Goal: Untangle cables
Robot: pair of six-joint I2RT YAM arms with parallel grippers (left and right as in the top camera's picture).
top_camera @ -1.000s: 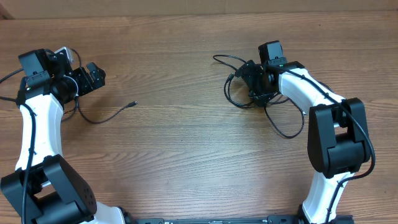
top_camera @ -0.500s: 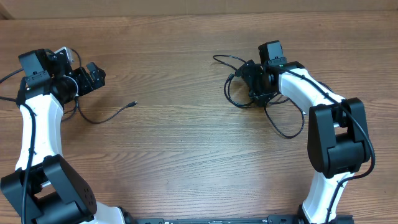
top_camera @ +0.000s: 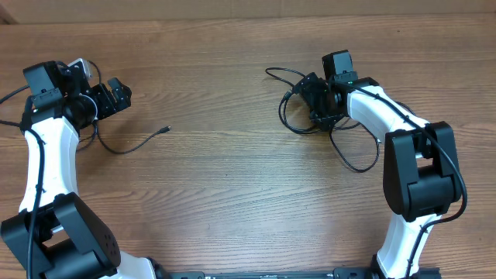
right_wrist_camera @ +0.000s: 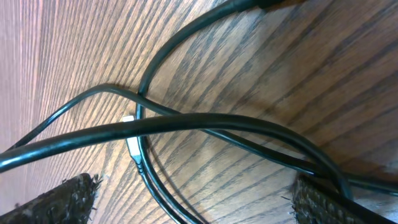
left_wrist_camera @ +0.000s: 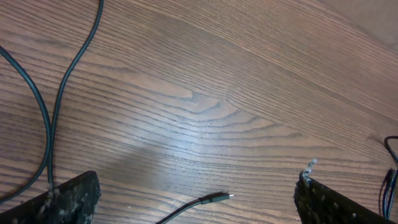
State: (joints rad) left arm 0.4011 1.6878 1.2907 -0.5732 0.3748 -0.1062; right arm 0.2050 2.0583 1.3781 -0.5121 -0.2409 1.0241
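Overhead, only the right gripper has moved slightly in the past second. I hold only the left arm idle, the right gripper (top_camera: 311, 102) spread over the tangled cables (right_wrist_camera: 186, 121) far right, the left gripper (top_camera: 116, 96) spread beside a loose cable (top_camera: 145, 140) far left. Untangling is under way.

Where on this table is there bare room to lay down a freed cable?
Widest bare patch: the middle of the table, between the loose cable by the left end effector and the tangle under the right end effector. The strip along the far edge is bare too. Crowded: right around each end effector.
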